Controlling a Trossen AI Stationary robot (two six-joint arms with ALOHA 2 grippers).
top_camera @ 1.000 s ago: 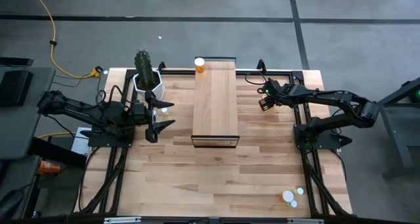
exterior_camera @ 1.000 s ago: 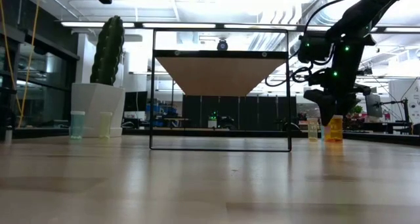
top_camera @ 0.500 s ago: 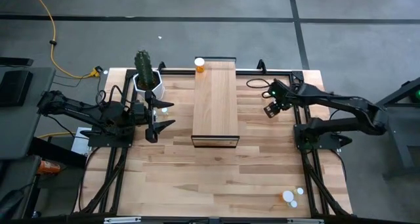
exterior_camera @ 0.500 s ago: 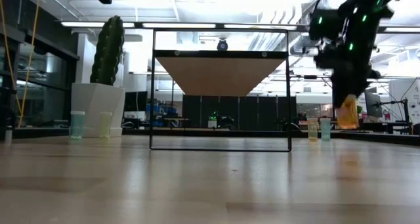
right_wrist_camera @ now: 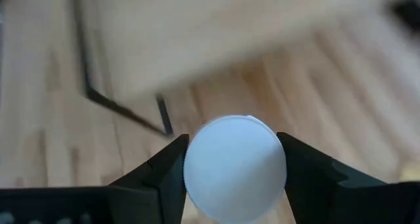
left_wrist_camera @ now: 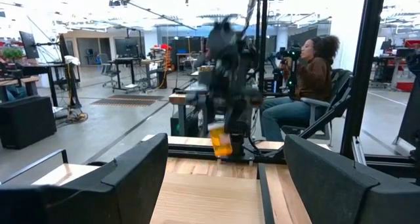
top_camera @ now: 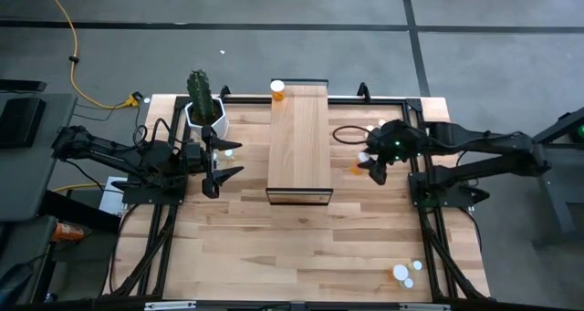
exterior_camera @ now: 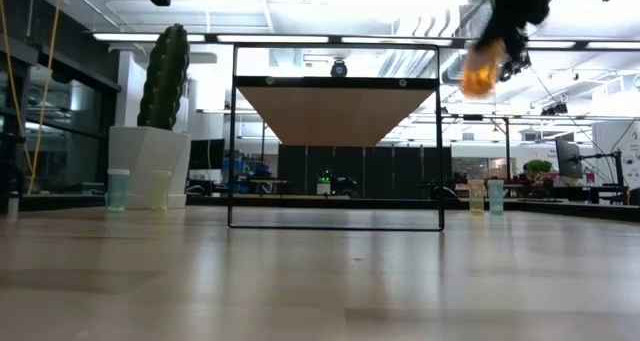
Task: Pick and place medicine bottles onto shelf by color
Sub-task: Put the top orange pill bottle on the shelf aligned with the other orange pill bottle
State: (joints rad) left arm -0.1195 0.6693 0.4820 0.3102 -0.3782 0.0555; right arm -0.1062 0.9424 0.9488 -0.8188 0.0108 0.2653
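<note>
My right gripper is shut on an orange medicine bottle with a white cap, high above the table just right of the shelf. The left wrist view shows the bottle hanging under the dark gripper. Another orange bottle stands on the shelf's far end. Two pale bottles stand on the table by the cactus pot, and two more stand at the far right. My left gripper waits open left of the shelf, its fingers level and nothing between them. My right gripper pinches the bottle's round white cap between its two fingers, one on each side of the cap. The fingers come from above, slanting down. The bottle hangs below them, tilted and lifted clear of the table.
A white pot with a cactus stands at the far left, beside the shelf. Three bottles sit near the table's near right corner. A person sits beyond the table's right side.
My right gripper has risen from the tabletop at the far right to about the height of the shelf top, drifting toward the near edge and tipping as it went. The orange bottle has come up with it, from standing on the table to hanging clear.
</note>
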